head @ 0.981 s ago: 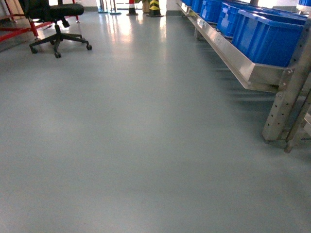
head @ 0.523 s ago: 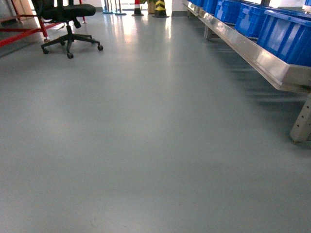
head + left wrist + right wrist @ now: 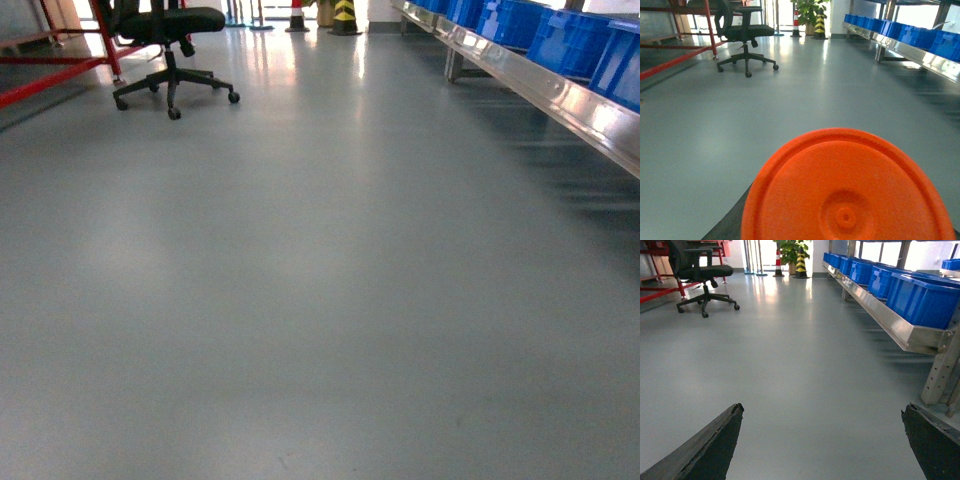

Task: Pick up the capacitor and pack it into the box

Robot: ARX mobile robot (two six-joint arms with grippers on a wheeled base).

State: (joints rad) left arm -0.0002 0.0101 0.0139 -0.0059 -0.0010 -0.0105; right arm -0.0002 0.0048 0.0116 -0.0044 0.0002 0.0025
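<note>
An orange disc point(image 3: 847, 190) hides the left hand; its bottom is cropped.

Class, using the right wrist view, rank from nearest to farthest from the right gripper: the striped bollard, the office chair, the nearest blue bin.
1. Blue bin, right, on the rack.
2. Office chair, far left.
3. Striped bollard, centre back, by the plant.
</note>
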